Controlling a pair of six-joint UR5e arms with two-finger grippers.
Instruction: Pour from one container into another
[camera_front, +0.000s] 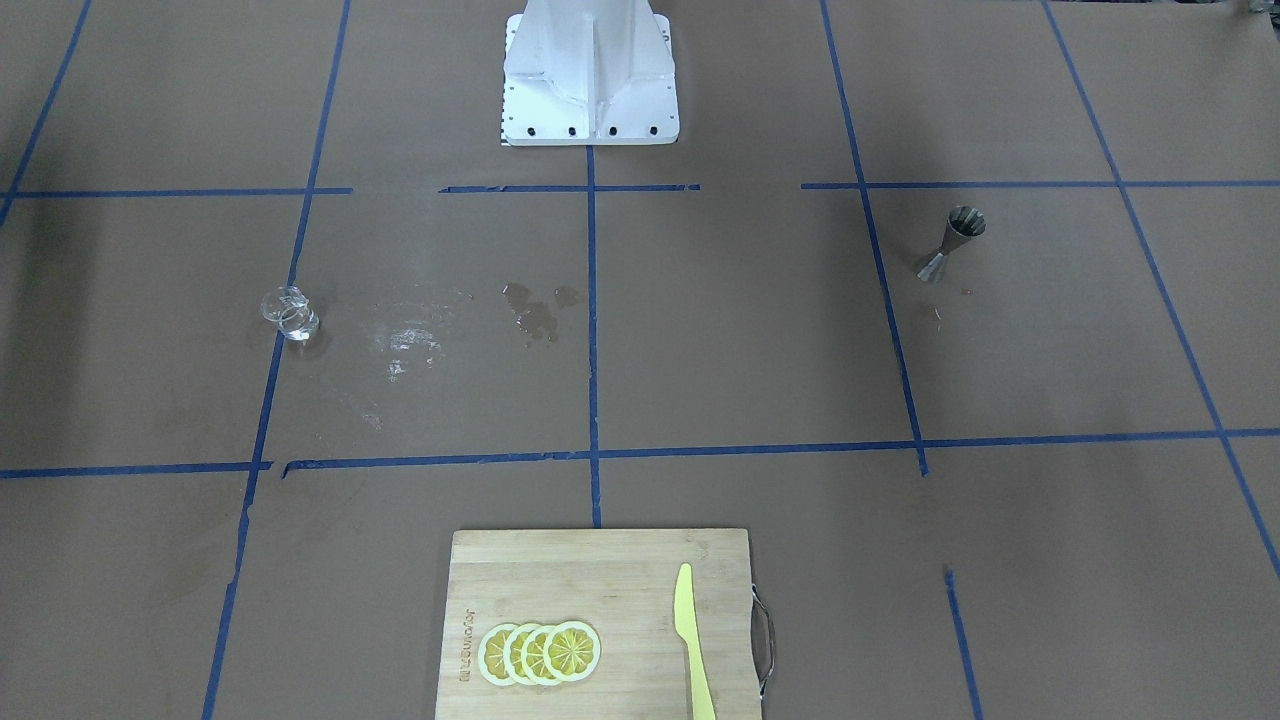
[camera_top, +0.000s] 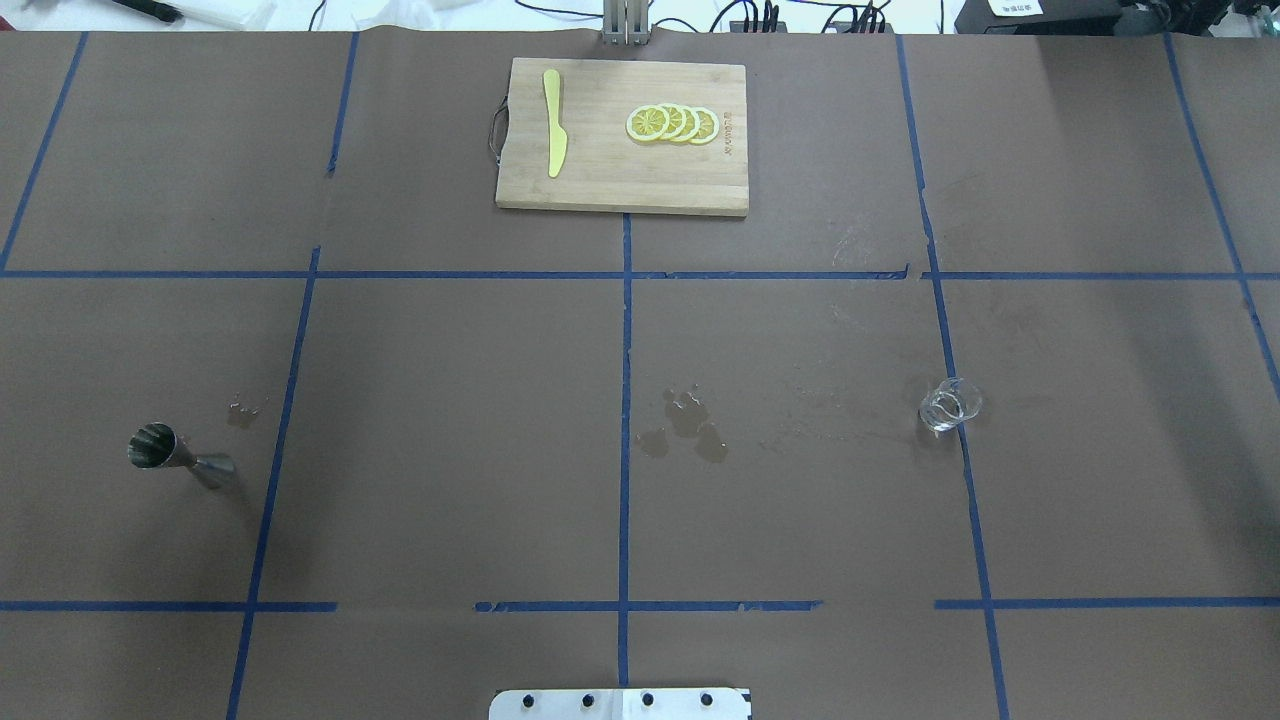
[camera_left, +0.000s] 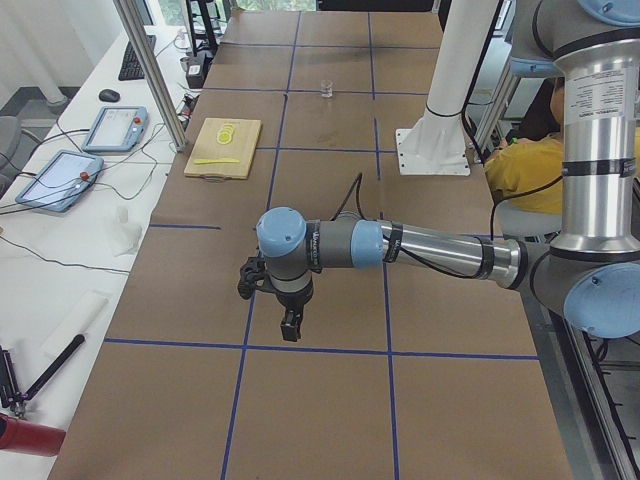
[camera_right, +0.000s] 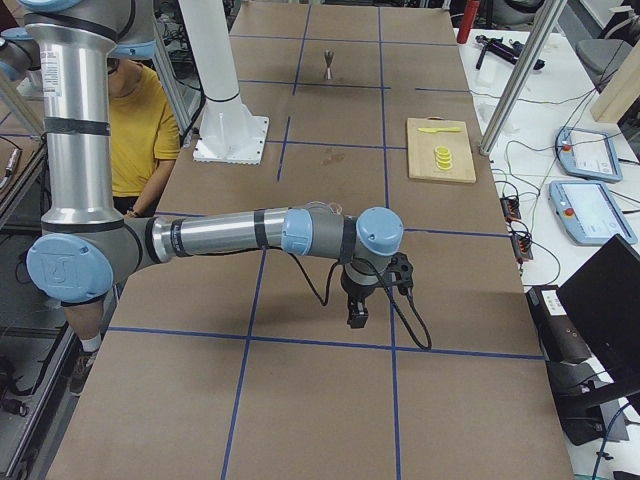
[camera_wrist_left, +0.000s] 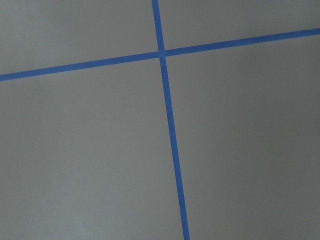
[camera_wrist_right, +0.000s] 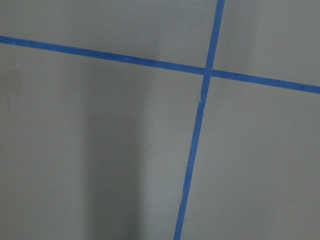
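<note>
A steel jigger (camera_front: 952, 245) (camera_top: 165, 455) stands upright on the brown table on my left side, small and far away in the exterior right view (camera_right: 329, 63). A small clear glass (camera_front: 290, 313) (camera_top: 948, 405) stands on my right side, also in the exterior left view (camera_left: 325, 88). My left gripper (camera_left: 290, 325) hangs pointing down over the table's left end, far from the jigger. My right gripper (camera_right: 357, 313) hangs the same way over the right end, far from the glass. Whether either is open or shut I cannot tell. Both wrist views show only paper and blue tape.
A wooden cutting board (camera_top: 600, 190) with lemon slices (camera_top: 672, 123) and a yellow knife (camera_top: 553, 135) lies at the far middle edge. Wet spots (camera_top: 685, 425) mark the centre. The robot base (camera_front: 590, 80) stands on the near side. A person in yellow (camera_right: 140, 120) sits behind it.
</note>
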